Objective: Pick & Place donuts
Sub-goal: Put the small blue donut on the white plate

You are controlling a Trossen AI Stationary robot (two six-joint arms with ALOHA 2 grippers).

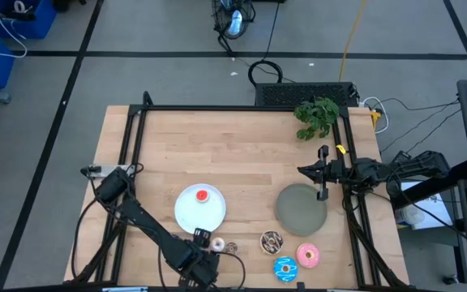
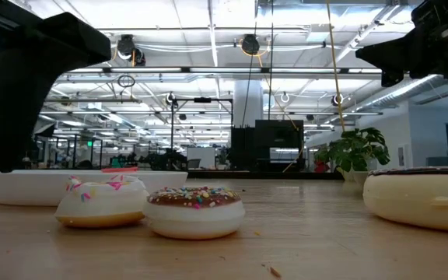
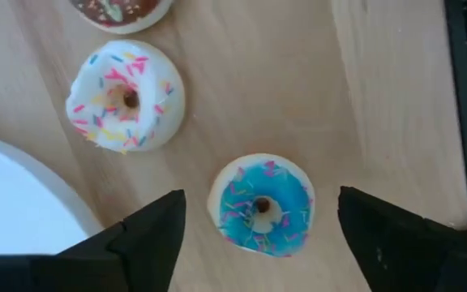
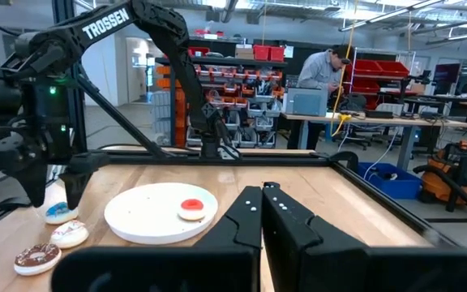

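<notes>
Three tiny donuts lie flat on the table by its near edge: blue (image 3: 262, 207), white (image 3: 126, 96) and brown (image 3: 120, 10). My left gripper (image 3: 259, 197) is open and points down over the blue one, one finger on each side, touching nothing. The right wrist view shows the same gripper (image 4: 55, 182) above the blue donut (image 4: 58, 212). A tiny red donut (image 1: 202, 195) lies on the white plate (image 1: 186, 215). Larger chocolate (image 1: 272, 241), pink (image 1: 307, 255) and blue (image 1: 284, 268) donuts lie near the grey plate (image 1: 294, 215). My right gripper (image 4: 262, 215) is shut and waits above the grey plate's far edge.
A black frame (image 1: 217, 108) runs along the table's edges. A green plant (image 1: 316, 116) stands at the far right corner. The white plate's rim (image 3: 23, 191) is close beside my left gripper. Bare wood lies across the table's far half. A person (image 4: 327, 69) stands in the room beyond.
</notes>
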